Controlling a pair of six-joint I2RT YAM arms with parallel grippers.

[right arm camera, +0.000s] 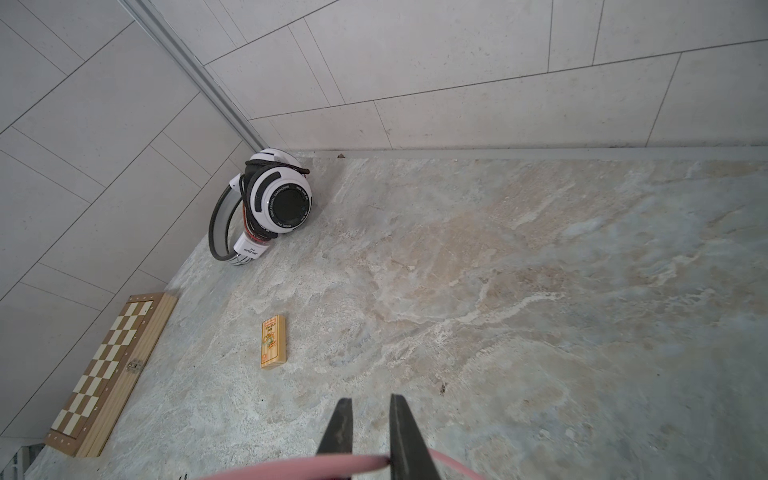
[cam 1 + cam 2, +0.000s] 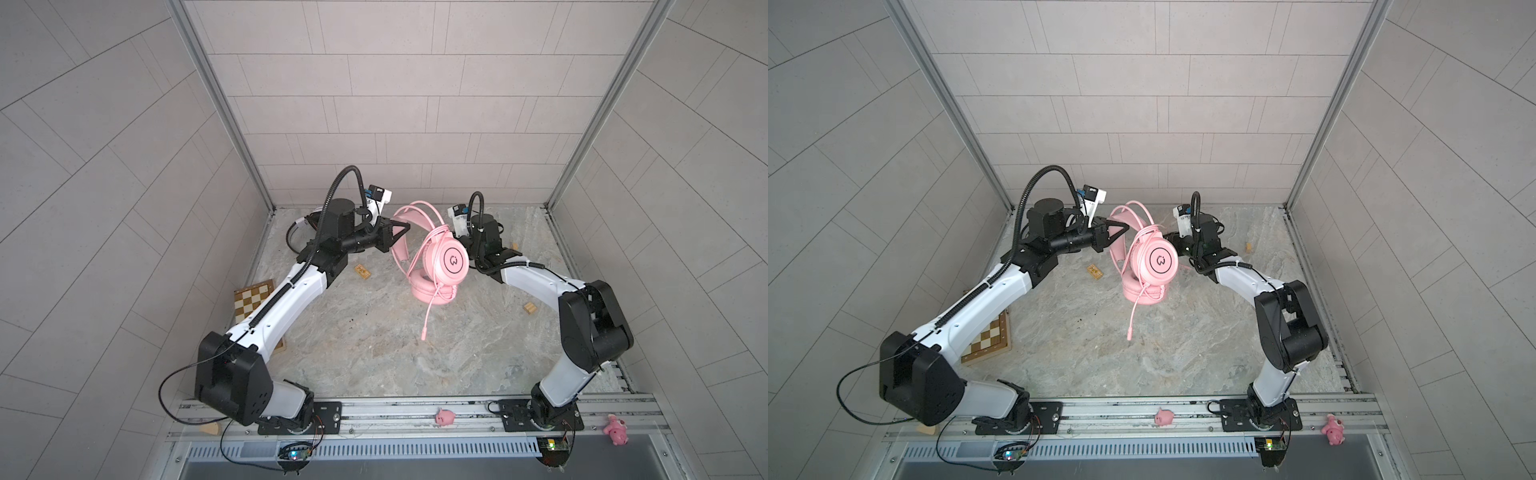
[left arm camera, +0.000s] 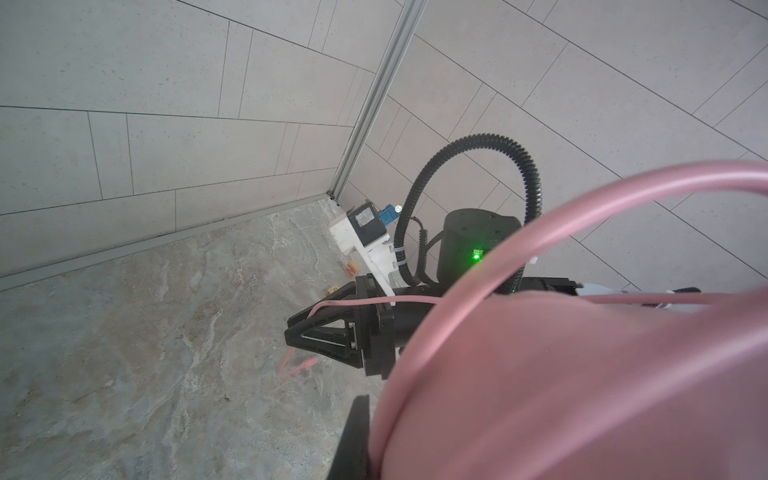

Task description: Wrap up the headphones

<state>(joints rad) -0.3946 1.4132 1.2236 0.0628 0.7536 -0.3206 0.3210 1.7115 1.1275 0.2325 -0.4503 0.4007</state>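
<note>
The pink headphones [image 2: 453, 259] [image 2: 1160, 259] hang above the table, with the upper ear cup facing up. My left gripper [image 2: 405, 227] [image 2: 1125, 227] is shut on their pink headband. In the left wrist view one of its fingers [image 3: 355, 432] presses against the band; the other is hidden. The pink cable [image 1: 291, 467] runs through the narrow gap of my right gripper [image 1: 370, 401] [image 3: 291, 332], whose jaws stand slightly apart beside the ear cup. A pink end [image 2: 424, 332] dangles below the cups. The white headphones [image 1: 274, 203] lie in the back left corner with their black cable bundled on them.
A folded chessboard [image 2: 249, 301] [image 1: 112, 374] lies along the left wall. A small printed wooden box [image 2: 363, 272] [image 1: 273, 340] lies left of centre. A wooden block [image 2: 530, 308] sits on the right. Two pink pig toys [image 2: 444, 417] [image 2: 617, 430] rest on the front rail.
</note>
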